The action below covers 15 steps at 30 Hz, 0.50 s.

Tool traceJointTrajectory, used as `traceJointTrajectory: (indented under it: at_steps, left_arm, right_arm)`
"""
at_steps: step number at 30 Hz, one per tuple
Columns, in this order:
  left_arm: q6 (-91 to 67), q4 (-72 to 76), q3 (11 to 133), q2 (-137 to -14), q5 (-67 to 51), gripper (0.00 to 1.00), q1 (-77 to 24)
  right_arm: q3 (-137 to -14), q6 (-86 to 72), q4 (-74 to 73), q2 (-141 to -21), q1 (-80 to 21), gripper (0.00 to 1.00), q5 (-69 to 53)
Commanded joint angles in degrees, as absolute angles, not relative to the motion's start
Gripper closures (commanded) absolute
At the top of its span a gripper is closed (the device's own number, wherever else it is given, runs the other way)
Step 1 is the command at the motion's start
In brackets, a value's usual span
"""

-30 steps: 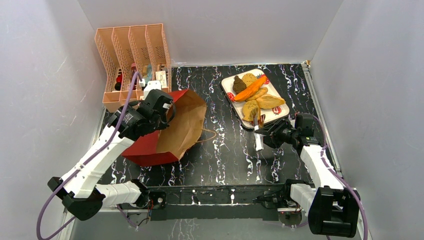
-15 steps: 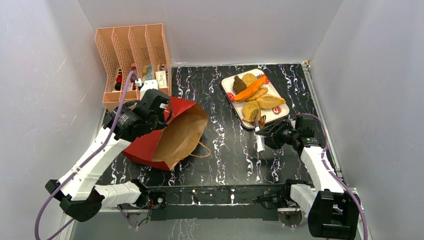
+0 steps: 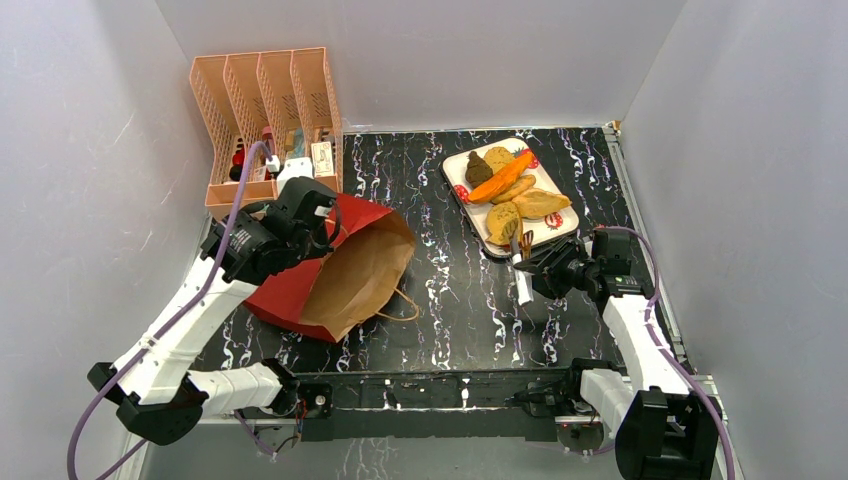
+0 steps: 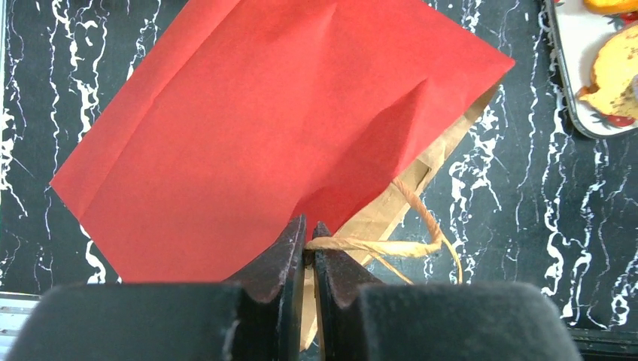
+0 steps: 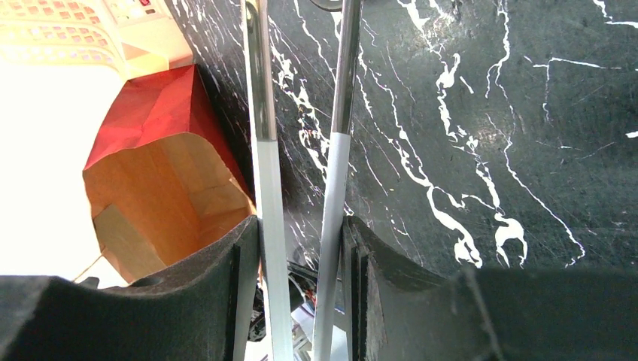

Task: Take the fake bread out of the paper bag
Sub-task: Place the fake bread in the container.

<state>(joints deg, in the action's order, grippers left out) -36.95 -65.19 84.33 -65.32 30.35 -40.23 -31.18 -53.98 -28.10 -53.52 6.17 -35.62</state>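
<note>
The paper bag (image 3: pixel 290 292), red outside and brown inside, lies tilted on the left with its mouth toward the middle. My left gripper (image 3: pixel 322 215) is shut on its cord handle; in the left wrist view my left gripper (image 4: pixel 309 233) pinches the cord handle of the paper bag (image 4: pixel 248 113). No bread shows in the bag's mouth (image 5: pixel 165 180). The fake bread (image 3: pixel 500 177), several pieces, lies on a white plate (image 3: pixel 566 228). My right gripper (image 3: pixel 548 268) is shut on metal tongs (image 3: pixel 520 278) in front of the plate, seen close in the right wrist view (image 5: pixel 263 150).
A peach slotted organiser (image 3: pixel 265 110) with small items stands at the back left, just behind the bag. Grey walls close in the black marbled table (image 3: pixel 450 310) on three sides. The plate's corner (image 4: pixel 563 83) shows in the left wrist view.
My left gripper has drawn the bag's handle slightly up, and the bag now lies with its mouth nearer the front. The right arm with the tongs has barely moved.
</note>
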Motion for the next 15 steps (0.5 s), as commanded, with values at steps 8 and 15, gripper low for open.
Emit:
traceJointTrajectory:
  at_steps: [8, 15]
  left_arm:
    - [-37.2, -67.3, 93.8, -66.3, 29.4, 0.94, -39.8]
    - [-37.4, -67.7, 99.8, -68.4, 27.8, 0.95, -39.8]
  right_arm:
    - [-34.8, -52.1, -28.3, -51.8, 6.5, 0.62, -33.7]
    - [-36.2, -51.7, -28.9, -52.0, 6.5, 0.63, -33.2]
